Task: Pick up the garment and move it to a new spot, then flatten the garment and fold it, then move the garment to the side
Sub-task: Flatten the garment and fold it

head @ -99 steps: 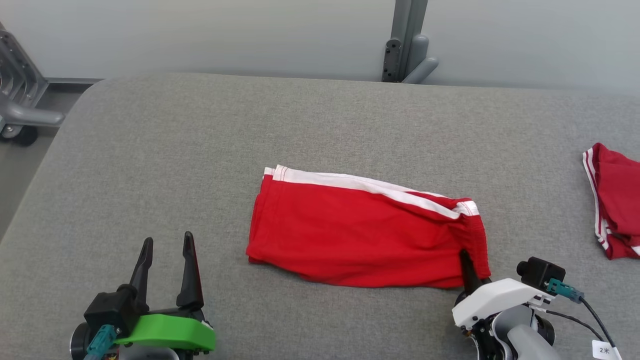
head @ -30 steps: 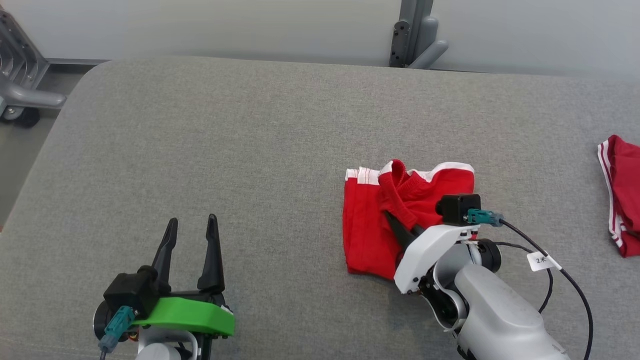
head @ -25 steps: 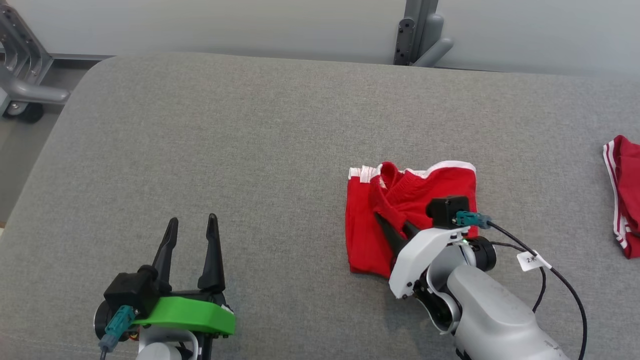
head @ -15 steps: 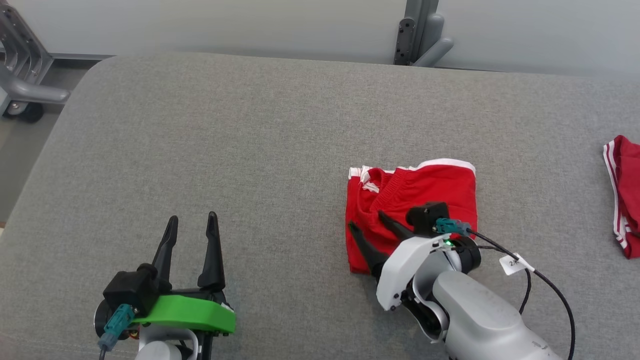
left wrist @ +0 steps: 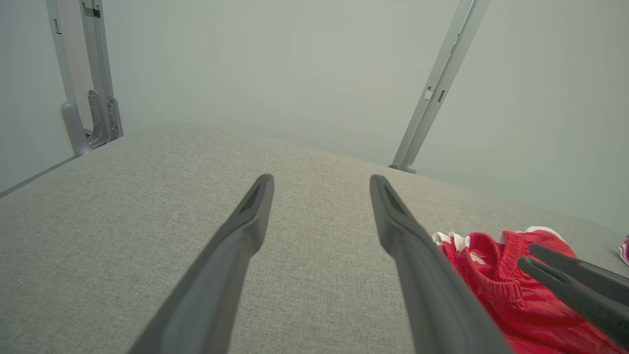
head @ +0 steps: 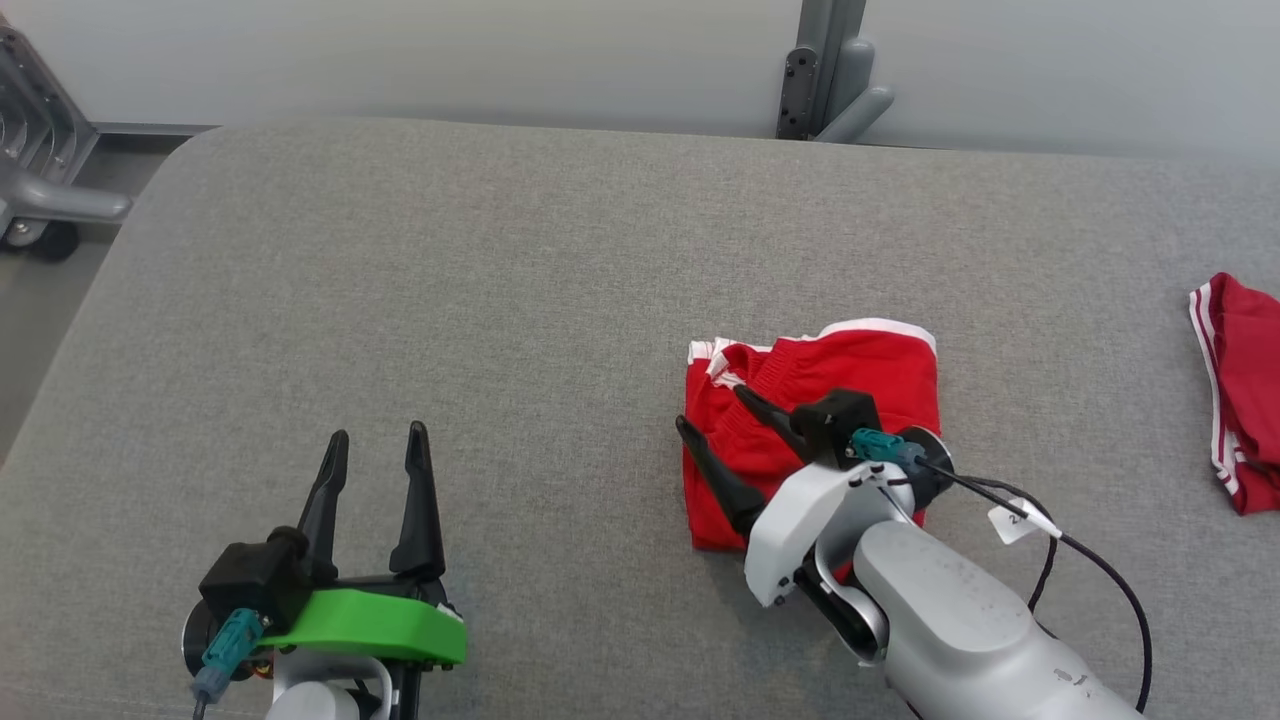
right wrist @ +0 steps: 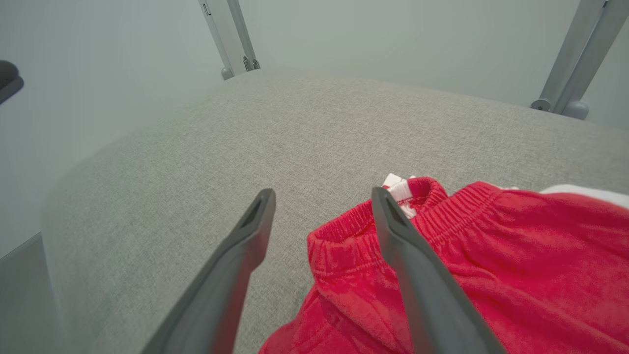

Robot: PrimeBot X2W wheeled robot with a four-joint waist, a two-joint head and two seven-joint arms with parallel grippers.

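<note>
**Operator:** Where are the shorts?

**Technician:** The red shorts (head: 870,370) lie on the grey padded table (head: 450,280), right of centre in the head view. They are folded into a compact block. A white stripe runs along the far edge, and the gathered waistband lies on top near the left edge. No part is lifted off the table.

**Operator:** Condition of the right gripper?

**Technician:** The right gripper (head: 712,406) is at the left edge of the shorts with its jaws spread wide and nothing between them. In the right wrist view (right wrist: 323,194), one finger crosses over the waistband and the other is over bare table just beside the shorts (right wrist: 491,255). Contact between the fingers and the cloth cannot be confirmed.

**Operator:** And the left gripper?

**Technician:** The left gripper (head: 378,432) is over bare table, well apart from the shorts, with its jaws wide and nothing in them. Its wrist view (left wrist: 319,179) shows the shorts (left wrist: 486,275) off to the right.

**Operator:** Other items?

**Technician:** A second red garment (head: 1240,390) with white stripes lies at the right edge of the table.
</note>
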